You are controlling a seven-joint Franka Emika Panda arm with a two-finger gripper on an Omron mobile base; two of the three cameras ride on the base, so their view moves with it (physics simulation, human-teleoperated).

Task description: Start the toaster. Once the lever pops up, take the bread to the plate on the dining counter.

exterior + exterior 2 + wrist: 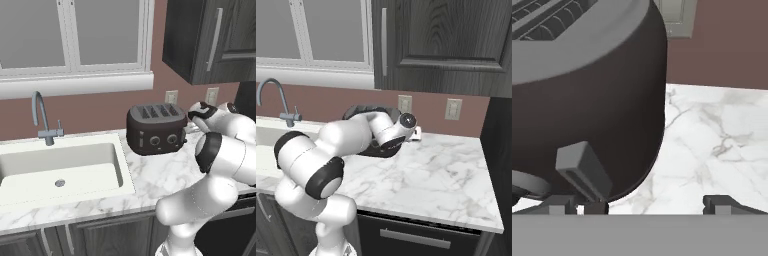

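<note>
Item: toaster. Dark, glossy, rounded box with four top slots and two round silver-rimmed knobs on its front. It stood on the marble worktop, just right of the sink and near the back wall, below two wall outlets. In the right base view its body was mostly hidden behind the arm.

Item: lever. Small grey-dark tab that projected from the toaster's front, low on the body. In the hand view it sat just above the left fingertip.

Item: gripper. Jaws stood wide apart and held nothing. It was close against the toaster's right end, one fingertip under the lever and the other over bare marble to the right. Whether the fingertip touched the lever could not be told. In the left base view the hand showed just beside the toaster's right end.

Item: bread. Slots appeared dark in the left base view; whether a slice sat inside could not be told.

Item: faucet. Curved grey spout, stood behind the sink on the left.

Item: upper cabinet. Dark wood, hung above the right part of the worktop.

Item: window. White frame, above the sink.
</note>
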